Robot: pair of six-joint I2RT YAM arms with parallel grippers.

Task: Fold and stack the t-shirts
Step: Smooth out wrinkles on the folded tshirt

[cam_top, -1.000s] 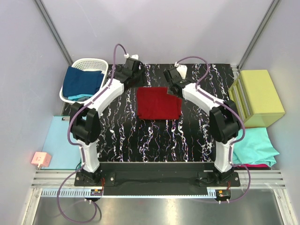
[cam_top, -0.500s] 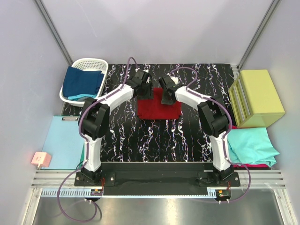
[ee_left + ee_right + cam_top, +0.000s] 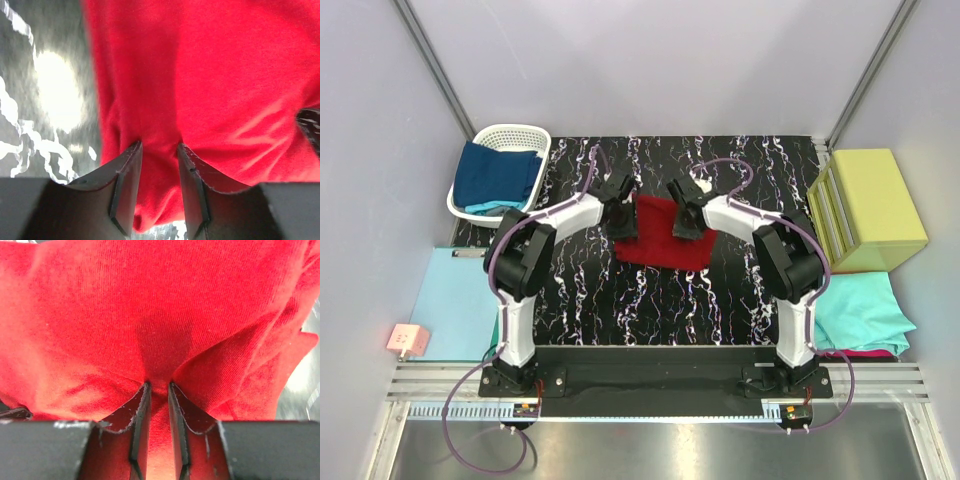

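A dark red t-shirt (image 3: 660,245) lies folded on the black marbled table. My left gripper (image 3: 623,220) is at its far left corner and my right gripper (image 3: 686,224) at its far right side. In the left wrist view the gripper (image 3: 159,146) has a thick bunch of the red t-shirt (image 3: 215,75) filling the gap between its fingers. The right gripper (image 3: 157,384) pinches a narrow ridge of the red t-shirt (image 3: 150,300), with creases radiating from its tips. A navy t-shirt (image 3: 498,175) lies in the basket. At the right edge are a teal t-shirt (image 3: 865,308) and a magenta one (image 3: 868,353).
A white basket (image 3: 510,132) stands at the back left. A yellow-green box (image 3: 872,205) sits at the right, past the table edge. A pale-blue sheet (image 3: 445,300) and a small pink object (image 3: 407,340) lie at the near left.
Both grippers came down from behind the red t-shirt onto its far edge and closed on the cloth. That edge has shifted toward the arm bases.
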